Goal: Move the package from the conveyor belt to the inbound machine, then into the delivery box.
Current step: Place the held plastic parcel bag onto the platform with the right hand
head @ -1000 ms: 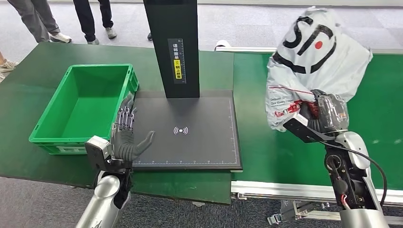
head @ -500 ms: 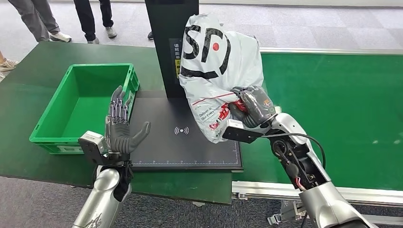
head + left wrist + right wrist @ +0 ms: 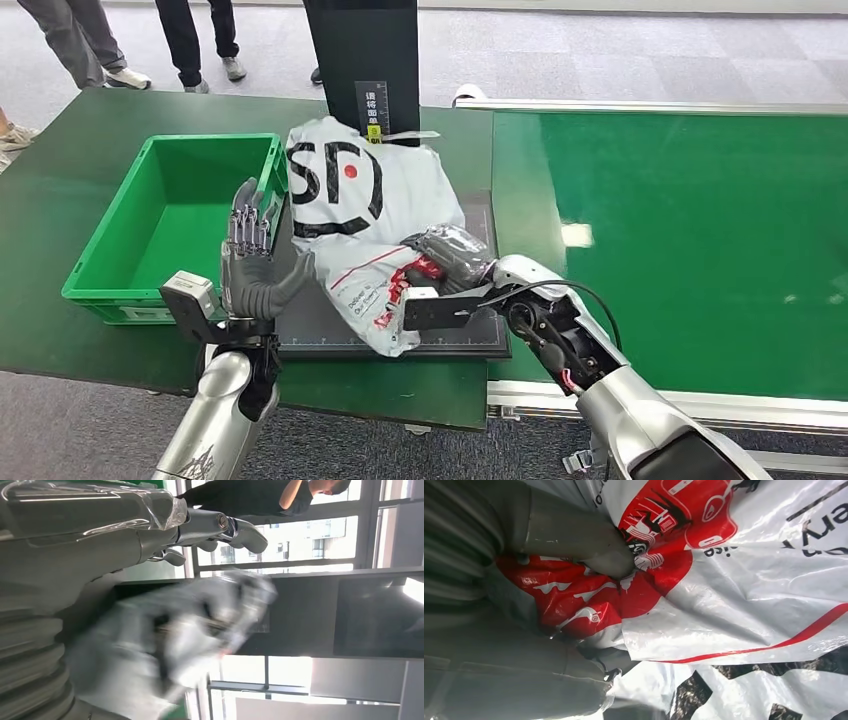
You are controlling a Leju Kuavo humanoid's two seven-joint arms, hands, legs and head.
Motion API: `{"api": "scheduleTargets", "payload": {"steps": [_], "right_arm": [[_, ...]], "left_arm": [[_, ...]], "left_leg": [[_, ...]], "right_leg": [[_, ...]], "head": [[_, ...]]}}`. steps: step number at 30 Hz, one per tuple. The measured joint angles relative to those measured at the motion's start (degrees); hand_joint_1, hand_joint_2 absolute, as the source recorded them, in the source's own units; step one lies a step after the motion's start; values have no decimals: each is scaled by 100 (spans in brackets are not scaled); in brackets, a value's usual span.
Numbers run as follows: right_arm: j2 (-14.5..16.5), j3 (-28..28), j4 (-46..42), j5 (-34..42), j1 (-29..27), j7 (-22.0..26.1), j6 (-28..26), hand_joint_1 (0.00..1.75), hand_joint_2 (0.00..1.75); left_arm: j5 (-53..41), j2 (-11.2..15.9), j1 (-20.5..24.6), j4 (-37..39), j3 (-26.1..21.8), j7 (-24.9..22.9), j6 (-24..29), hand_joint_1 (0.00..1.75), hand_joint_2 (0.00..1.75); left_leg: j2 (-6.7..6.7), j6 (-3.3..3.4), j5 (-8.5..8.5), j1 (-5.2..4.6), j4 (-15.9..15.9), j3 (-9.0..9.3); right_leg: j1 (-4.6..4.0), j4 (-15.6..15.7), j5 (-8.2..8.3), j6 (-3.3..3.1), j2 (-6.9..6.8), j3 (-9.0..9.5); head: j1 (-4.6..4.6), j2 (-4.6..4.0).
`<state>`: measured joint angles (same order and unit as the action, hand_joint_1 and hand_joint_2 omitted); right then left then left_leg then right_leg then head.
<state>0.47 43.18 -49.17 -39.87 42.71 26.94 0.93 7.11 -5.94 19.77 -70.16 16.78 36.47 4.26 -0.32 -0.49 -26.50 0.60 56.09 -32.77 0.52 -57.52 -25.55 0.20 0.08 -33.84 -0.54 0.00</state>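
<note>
Your right hand is clenched around a bunched fold of the package, a white plastic mailer with black lettering and red print. The right wrist view confirms it: the thumb presses into the crumpled red patch of the bag, so the hold is on loose film and not on whatever is inside. That explains why the package sags and spreads as it moves.

The package is still moving over the black scanning pad of the inbound machine, in front of the machine's black upright post. Its near corner hangs over the near edge of the pad. It is off the green conveyor belt, which lies to the right.

Your left hand is released and holds nothing; it stands upright with fingers apart, between the green box and the package, just beside the bag's left edge. Judging by that pose, it waits there to steady the bag or receive it for the pass to the left into the box.

The first leg looks nearly done. Watch the thin film: a grip on a fold can slip or tear as you carry the package.

People stand on the far floor.
</note>
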Motion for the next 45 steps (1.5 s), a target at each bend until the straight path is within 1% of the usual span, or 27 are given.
{"api": "scheduleTargets", "payload": {"steps": [7, 11, 15, 21, 26, 27, 28, 30, 31, 32, 36, 39, 41, 45], "right_arm": [[253, 599, 932, -39, 150, 65, 545, 175, 175], [293, 878, 1234, -86, 279, -200, 718, 175, 175], [292, 1077, 1417, -161, 418, -376, 718, 175, 175], [286, 1166, 1496, -100, 454, -381, 451, 175, 175], [280, 1202, 1515, -93, 461, -381, 409, 175, 175], [280, 1205, 1519, -93, 462, -381, 406, 168, 175], [280, 1207, 1524, -92, 463, -381, 405, 130, 175], [280, 1209, 1531, -93, 464, -381, 400, 43, 175], [279, 1211, 1535, -95, 464, -381, 380, 5, 175], [276, 1213, 1537, -99, 463, -385, 327, 0, 175], [256, 1196, 1522, -81, 427, -407, -231, 0, 0], [228, 1073, 1402, 56, 323, -290, -703, 0, 0], [218, 919, 1257, 212, 226, -133, -908, 0, 0], [213, 559, 924, 532, 58, 143, -1025, 0, 0]], "left_arm": [[6, -48, 88, 97, 16, 5, -17, 0, 175], [13, -86, 185, 171, 52, -46, -60, 0, 175], [13, -140, 264, 233, 64, -109, -83, 0, 175], [14, -183, 279, 282, 64, -150, -104, 0, 175], [13, -192, 279, 288, 64, -152, -104, 0, 175], [13, -193, 279, 288, 64, -152, -104, 0, 175], [13, -195, 279, 289, 64, -152, -104, 0, 175], [13, -200, 279, 289, 64, -152, -104, 0, 175], [13, -202, 279, 289, 64, -152, -104, 0, 175], [13, -203, 279, 289, 64, -152, -106, 0, 175], [11, -203, 274, 289, 64, -155, -115, 0, 175], [3, -202, 266, 289, 63, -155, -115, 0, 175], [-2, -202, 263, 289, 63, -149, -115, 0, 175], [-5, -202, 261, 289, 62, -122, -115, 0, 175]], "left_leg": [[-2, 0, 0, -2, 1, 0], [-2, 0, 0, -2, 1, 2], [-1, 0, 0, -2, 1, 10], [-1, 0, 0, -2, 2, 12], [-1, 0, 0, -2, 2, 14], [-1, 0, 0, -2, 2, 14], [-1, 0, 0, -2, 2, 14], [-1, 0, 0, -2, 1, 14], [-1, 0, 0, -2, 1, 14], [0, 0, 0, -2, 1, 14], [-1, 0, 0, -2, 2, 13], [-1, 0, 0, -2, 2, 12], [0, 0, 0, -2, 2, 11], [0, 0, -1, -2, 1, 8]], "right_leg": [[2, 1, 0, 0, 0, -1], [2, 1, 0, 0, 0, 1], [2, 1, 0, 0, 0, 8], [2, 1, 1, 0, 0, 12], [2, 1, 1, 0, 0, 11], [2, 1, 1, 0, 0, 11], [2, 1, 1, 0, 0, 11], [2, 1, 1, 0, 0, 11], [2, 1, 1, 0, 0, 11], [2, 1, 1, 0, 0, 11], [2, 1, 1, 0, 0, 11], [2, 1, 1, 0, 0, 10], [2, 1, 1, 0, 0, 8], [2, 1, 0, 0, 1, 4]], "head": [[-1, 0], [-1, 0], [-1, 0], [-1, 0], [-1, 0], [-1, 0], [-1, 0], [-1, 0], [-1, 0], [-1, 0], [-1, 0], [0, 0], [-1, 0], [-1, 0]]}}
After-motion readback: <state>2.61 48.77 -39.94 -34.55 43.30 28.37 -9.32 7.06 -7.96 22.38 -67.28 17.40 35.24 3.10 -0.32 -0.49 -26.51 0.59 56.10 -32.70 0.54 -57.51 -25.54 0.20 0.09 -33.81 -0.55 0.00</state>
